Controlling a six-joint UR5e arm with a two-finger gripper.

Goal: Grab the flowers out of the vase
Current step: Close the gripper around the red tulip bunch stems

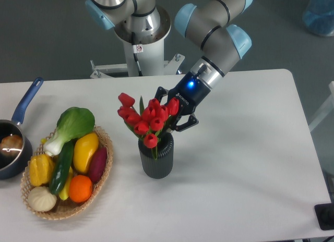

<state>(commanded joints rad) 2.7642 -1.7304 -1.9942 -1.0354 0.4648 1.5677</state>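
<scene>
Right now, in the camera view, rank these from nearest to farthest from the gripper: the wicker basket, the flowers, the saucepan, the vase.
1. The flowers, right at the gripper.
2. The vase, just below.
3. The wicker basket, further left.
4. The saucepan, at the table's far left edge.

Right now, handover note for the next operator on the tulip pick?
End effector: closed around the right side of the flowers, fingers partly hidden by buds, so a firm grip can't be confirmed.
Flowers: stems in the vase, bunch leaning left.
Vase: upright on the table, right of the wicker basket.
Done: approach and closing on the bunch.
Left: confirm the grip, lift straight up until the stems clear the vase mouth, and watch that the vase doesn't tip.
</scene>
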